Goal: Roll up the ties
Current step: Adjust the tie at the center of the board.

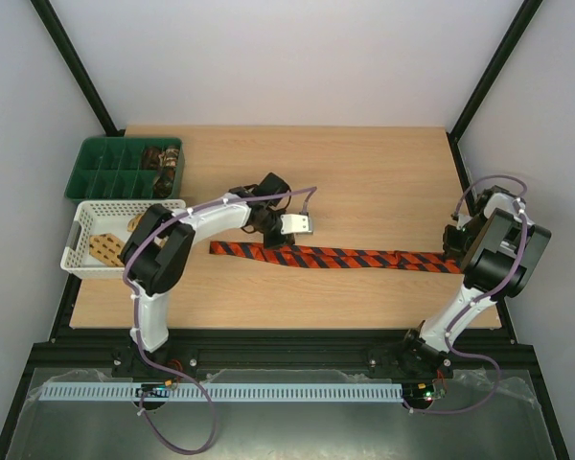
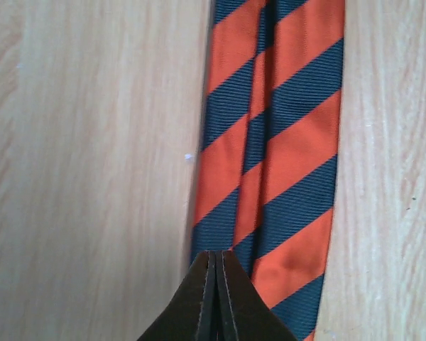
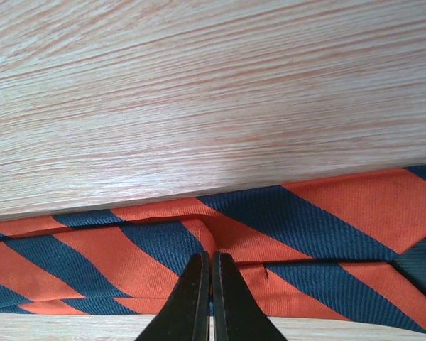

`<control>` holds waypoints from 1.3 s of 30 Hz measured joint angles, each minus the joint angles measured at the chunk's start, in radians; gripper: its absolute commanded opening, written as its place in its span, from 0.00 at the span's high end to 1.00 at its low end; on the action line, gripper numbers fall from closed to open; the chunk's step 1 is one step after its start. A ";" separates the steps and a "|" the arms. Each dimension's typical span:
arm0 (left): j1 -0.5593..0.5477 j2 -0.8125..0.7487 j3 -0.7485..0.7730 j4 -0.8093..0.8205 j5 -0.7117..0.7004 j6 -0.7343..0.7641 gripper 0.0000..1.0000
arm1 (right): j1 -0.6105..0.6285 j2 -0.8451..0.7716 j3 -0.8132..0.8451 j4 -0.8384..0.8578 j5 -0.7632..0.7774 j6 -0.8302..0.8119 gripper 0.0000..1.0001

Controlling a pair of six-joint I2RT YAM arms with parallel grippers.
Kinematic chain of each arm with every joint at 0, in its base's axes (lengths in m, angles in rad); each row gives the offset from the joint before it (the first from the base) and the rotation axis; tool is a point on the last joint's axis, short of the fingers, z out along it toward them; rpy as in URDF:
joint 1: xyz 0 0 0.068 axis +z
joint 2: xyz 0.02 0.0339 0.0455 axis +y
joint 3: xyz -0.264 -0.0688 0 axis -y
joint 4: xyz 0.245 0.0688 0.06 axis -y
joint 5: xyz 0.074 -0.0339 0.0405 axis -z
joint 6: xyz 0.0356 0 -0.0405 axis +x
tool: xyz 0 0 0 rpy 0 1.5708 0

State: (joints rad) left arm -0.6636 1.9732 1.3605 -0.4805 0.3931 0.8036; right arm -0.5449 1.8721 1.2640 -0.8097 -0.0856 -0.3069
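While both arms hung over the light wooden table (image 1: 364,172), the long orange-and-navy diagonally striped fabric necktie (image 1: 345,257) lay flat across its middle, running left to right. The green plastic compartment tray (image 1: 84,158) and white lattice plastic basket (image 1: 77,251) sat at the table's left edge. The left gripper (image 2: 216,257) was fully closed, tips on the necktie toward its left end; pinch unclear. The right gripper (image 3: 204,257) was closed, nipping puckered fabric at the right end.

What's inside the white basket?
Tan patterned ties lie in the white basket. The left arm covers its right end in the top view, so whatever is there can't be seen.
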 measured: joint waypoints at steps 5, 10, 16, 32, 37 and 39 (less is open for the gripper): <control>0.012 0.000 0.014 -0.008 0.007 0.003 0.52 | 0.000 0.012 0.003 0.000 0.000 0.000 0.99; -0.027 0.003 -0.001 -0.010 0.009 0.017 0.56 | 0.000 0.019 0.009 -0.001 0.000 0.001 0.98; -0.050 0.041 -0.004 -0.005 -0.003 0.035 0.66 | 0.000 0.023 0.011 -0.002 0.000 0.003 0.99; -0.050 0.042 -0.045 0.010 -0.016 0.101 0.92 | 0.000 0.038 0.020 -0.005 0.000 0.008 0.99; -0.042 0.032 -0.029 -0.034 -0.005 0.097 0.98 | 0.000 0.038 0.031 -0.008 0.001 0.008 0.99; -0.036 0.031 -0.015 -0.045 0.002 0.094 0.98 | 0.000 0.038 0.035 -0.008 0.002 0.008 0.99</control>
State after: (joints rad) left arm -0.6994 2.0041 1.3457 -0.5251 0.3950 0.8978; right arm -0.5449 1.9099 1.2995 -0.8173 -0.0841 -0.2989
